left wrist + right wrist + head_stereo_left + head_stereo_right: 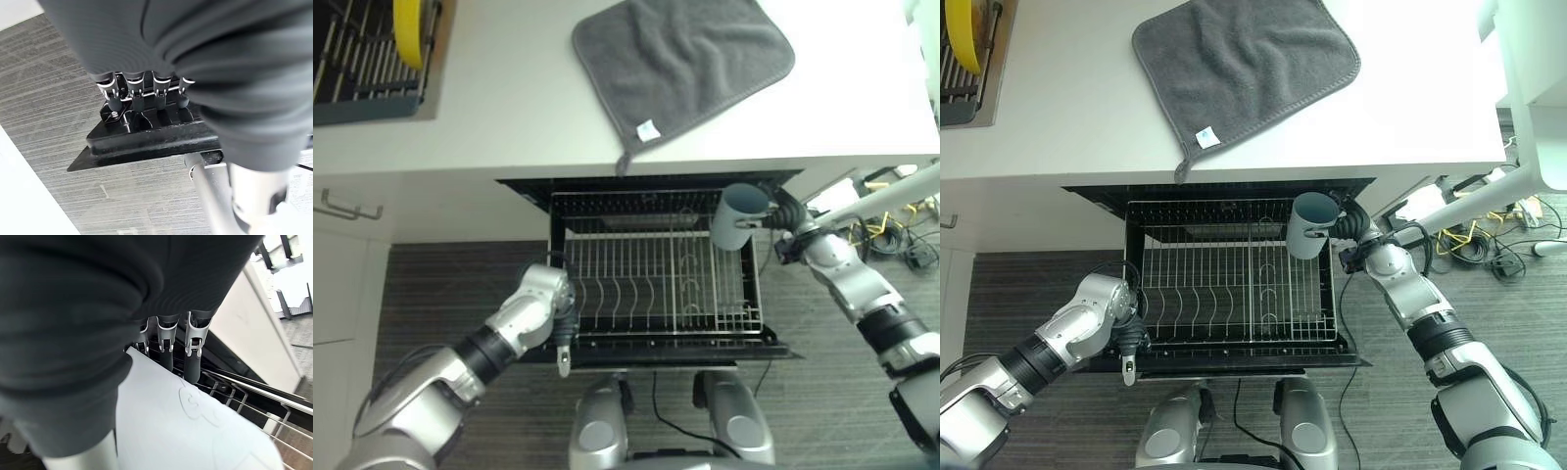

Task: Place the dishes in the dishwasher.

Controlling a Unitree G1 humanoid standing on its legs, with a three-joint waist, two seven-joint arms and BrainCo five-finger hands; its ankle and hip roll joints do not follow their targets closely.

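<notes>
Right eye view: right robot hand [1356, 231] clamps grey cup [1310, 225] above dishwasher rack [1224, 284].

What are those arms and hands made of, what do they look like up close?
Both arms are silver-grey rounded shells joined by black bands. Each hand, the left hand and the right hand, wears a dark ribbed cover over wrist and back, with silver fingers ending in dark tips.

Both eye views look straight down from the head, sharing the desk [509, 108] and pulled-out dishwasher rack [1224, 284]. Each wrist view sits super close, peering along its own fingers [134, 100].
</notes>
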